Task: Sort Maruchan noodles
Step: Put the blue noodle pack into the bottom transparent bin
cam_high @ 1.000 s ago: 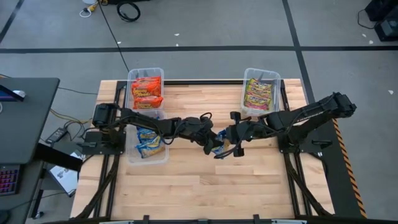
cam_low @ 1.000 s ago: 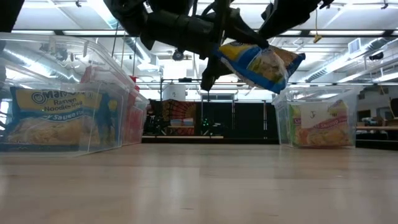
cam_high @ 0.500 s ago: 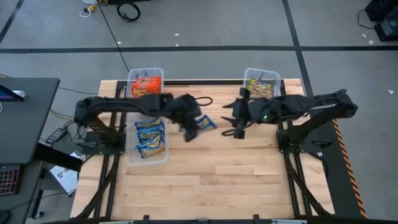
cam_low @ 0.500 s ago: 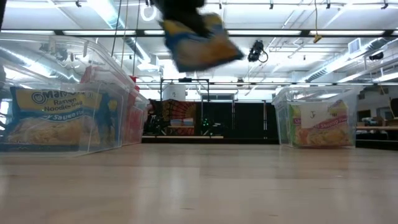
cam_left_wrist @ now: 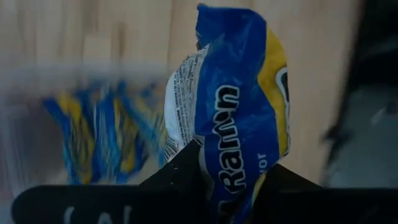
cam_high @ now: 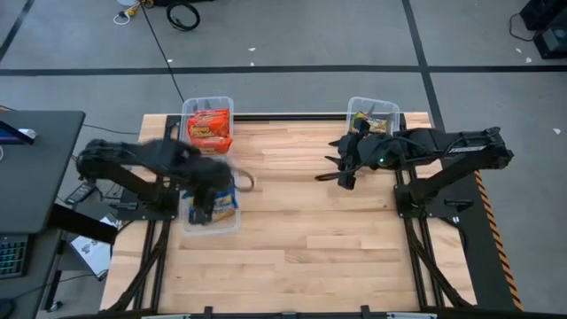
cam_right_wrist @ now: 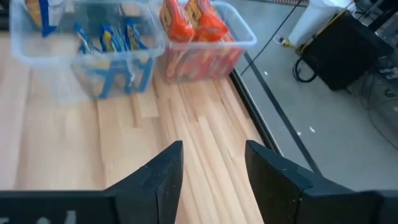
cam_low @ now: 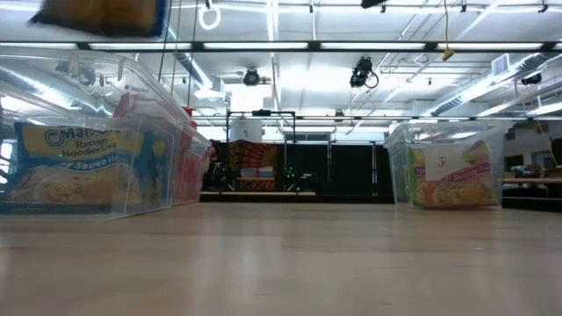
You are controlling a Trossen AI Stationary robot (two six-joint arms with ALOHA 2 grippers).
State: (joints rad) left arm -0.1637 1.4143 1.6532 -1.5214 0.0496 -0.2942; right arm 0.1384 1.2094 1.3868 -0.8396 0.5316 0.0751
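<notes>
A blue-and-yellow Maruchan noodle packet (cam_left_wrist: 242, 106) is in my left gripper (cam_left_wrist: 230, 186), which is shut on it above the table's left side. The same packet (cam_low: 101, 13) shows at the top of the low view, high over the near left bin (cam_high: 211, 213), which holds more blue packets standing on edge. My right gripper (cam_right_wrist: 211, 168) stands open with nothing between its fingers, raised over the table's far right part (cam_high: 341, 175). The far left bin (cam_high: 209, 128) holds orange-red packets. The far right bin (cam_high: 370, 124) holds green-yellow and pink ones. My left gripper pinches one short end of the packet (cam_left_wrist: 233, 171) between its two fingers (cam_left_wrist: 180, 177). The fingers come from above and point steeply down. The packet hangs below them, lifted clear over the bin of blue packets.
The three clear bins stand along the table's left and far right sides; bare wood (cam_high: 301, 239) lies between and in front of them. Black frame rails run under both arm bases. A dark desk (cam_high: 35, 168) stands off the table's left.
My right gripper has let go of the blue-and-yellow packet and drawn back up toward the far right bin. My left gripper has carried the packet from the table's middle up and toward the left edge, tipping to point down over the near left bin.
</notes>
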